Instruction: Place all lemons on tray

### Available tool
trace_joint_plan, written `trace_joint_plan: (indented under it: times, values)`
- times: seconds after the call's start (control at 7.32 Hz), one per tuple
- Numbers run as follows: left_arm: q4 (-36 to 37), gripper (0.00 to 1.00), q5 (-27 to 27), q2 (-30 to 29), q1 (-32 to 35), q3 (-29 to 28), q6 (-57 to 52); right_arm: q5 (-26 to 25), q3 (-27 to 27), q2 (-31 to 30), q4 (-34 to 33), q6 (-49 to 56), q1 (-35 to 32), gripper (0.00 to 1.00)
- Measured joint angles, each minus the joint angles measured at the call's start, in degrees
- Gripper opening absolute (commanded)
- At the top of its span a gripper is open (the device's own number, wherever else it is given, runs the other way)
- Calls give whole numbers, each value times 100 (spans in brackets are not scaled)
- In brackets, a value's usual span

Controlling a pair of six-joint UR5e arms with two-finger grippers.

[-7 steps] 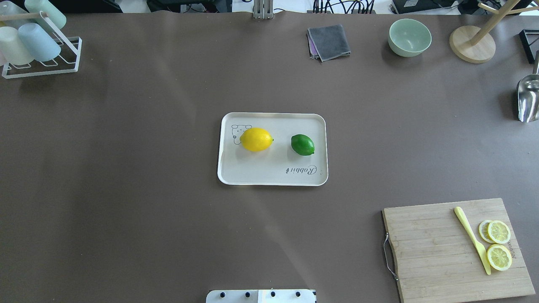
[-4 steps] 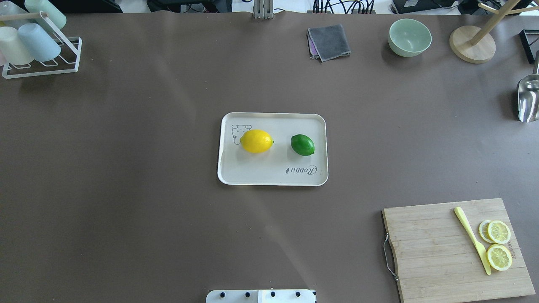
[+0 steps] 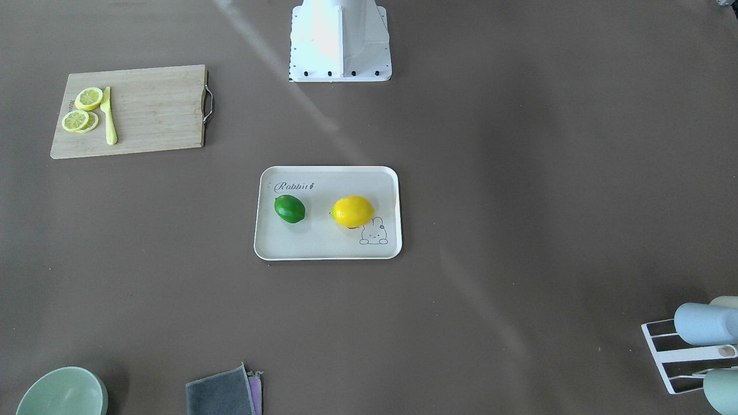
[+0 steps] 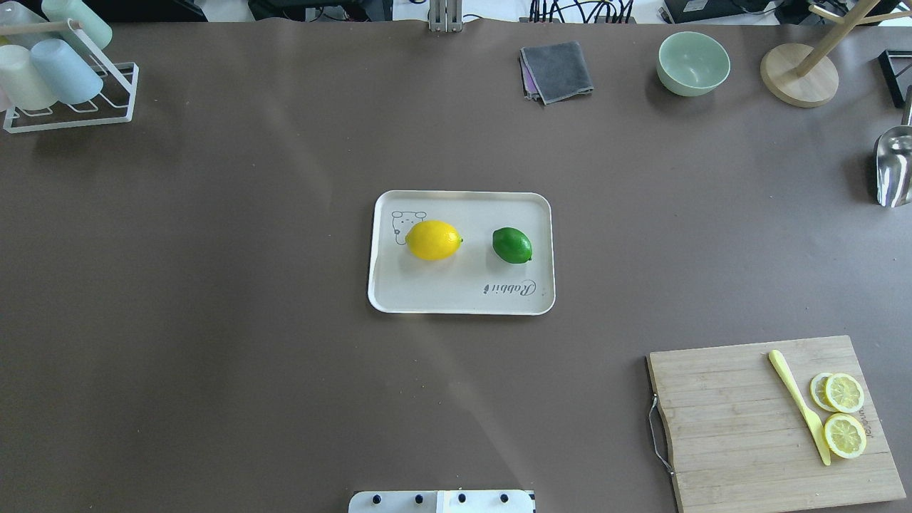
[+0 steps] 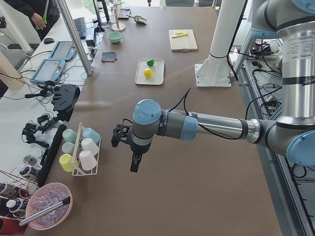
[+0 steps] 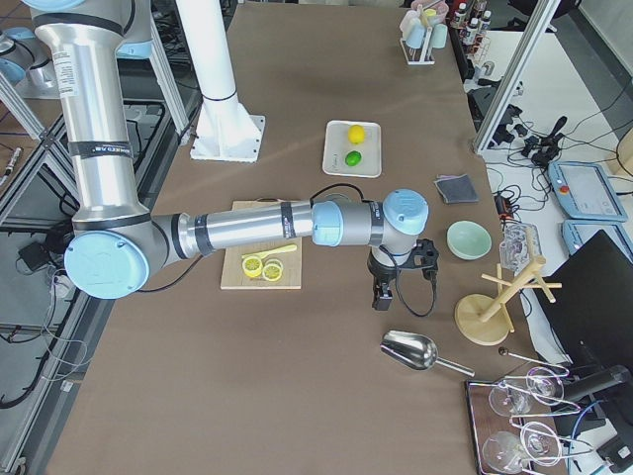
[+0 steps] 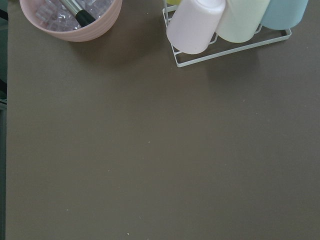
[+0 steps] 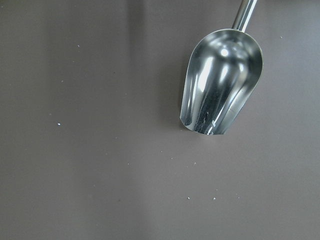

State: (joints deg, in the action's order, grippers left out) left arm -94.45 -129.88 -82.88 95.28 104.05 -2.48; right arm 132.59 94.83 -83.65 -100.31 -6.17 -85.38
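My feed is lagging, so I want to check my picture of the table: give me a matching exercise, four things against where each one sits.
1 yellow lemon
2 green lemon
3 knife
4 bowl

A on the cutting board, beside the slices
B on the tray, by the script
C on the bare table, near the cloth
D on the tray, by the bunny drawing

Pairs: 1-D, 2-B, 3-A, 4-C.

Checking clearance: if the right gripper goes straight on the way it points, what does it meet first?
Right gripper points down: likely bare table, with the metal scoop close by; depth unclear.
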Motion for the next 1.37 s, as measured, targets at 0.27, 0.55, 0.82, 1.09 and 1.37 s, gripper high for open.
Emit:
trace_joint_plan:
  times: [0.27, 0.55, 0.82, 1.09, 1.37]
  values:
    - [-24, 99, 17, 68, 6, -20, -36, -138, -13, 53, 48, -161, 152, 100]
    - [-17, 99, 14, 70, 6, -37, -16, -155, -18, 27, 214, -131, 200, 100]
    - [-7, 99, 9, 64, 0, -35, 5, -165, -23, -27, 250, -123, 200, 100]
    - [-4, 99, 14, 62, -3, -24, 10, -136, -15, -108, 250, -127, 174, 100]
    - [-9, 99, 10, 59, -8, -48, 10, -106, -19, -153, 249, -126, 49, 100]
